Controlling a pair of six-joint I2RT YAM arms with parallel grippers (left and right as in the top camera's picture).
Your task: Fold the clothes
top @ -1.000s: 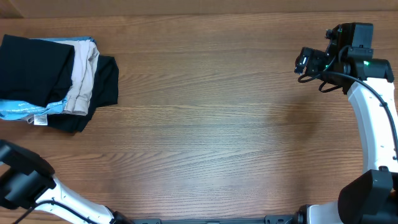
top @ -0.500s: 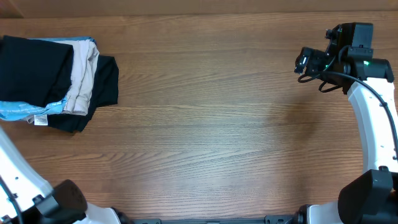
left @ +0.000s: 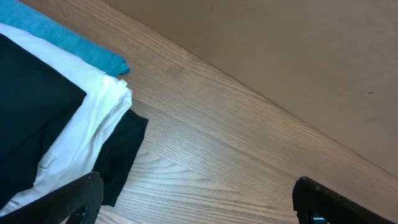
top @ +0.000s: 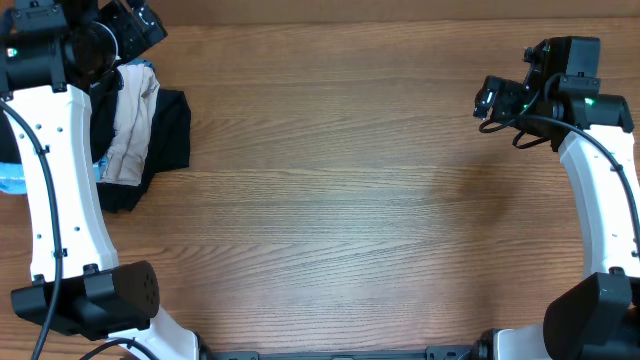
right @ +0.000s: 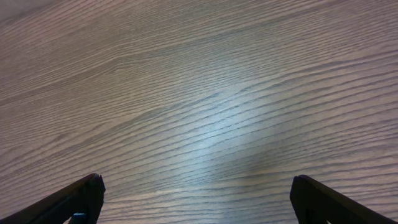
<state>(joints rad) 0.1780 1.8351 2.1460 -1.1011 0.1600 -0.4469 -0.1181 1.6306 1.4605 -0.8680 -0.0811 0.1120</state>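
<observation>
The clothes are black, beige and light blue fabric in a folded pile at the table's back left. One black layer (top: 172, 130) sticks out under the pile's right side, and my left arm covers the pile's left part in the overhead view. In the left wrist view a black fold (left: 34, 118) lies on top and another black layer (left: 124, 149) lies lowest. My left gripper (top: 140, 20) (left: 199, 208) hangs open over the pile's far right corner, holding nothing. Over bare wood at the far right, my right gripper (top: 487, 100) (right: 199, 205) is open and empty.
A beige folded garment (top: 132, 120) (left: 93, 124) and a light blue one (top: 8, 180) (left: 68, 40) lie in the same pile. The wooden table (top: 350, 200) ends at a tan back wall (left: 280, 50). My left arm's white link (top: 55, 200) crosses the pile.
My left arm has swung from the near left corner up to the back left and now covers part of the pile. The right arm has not moved.
</observation>
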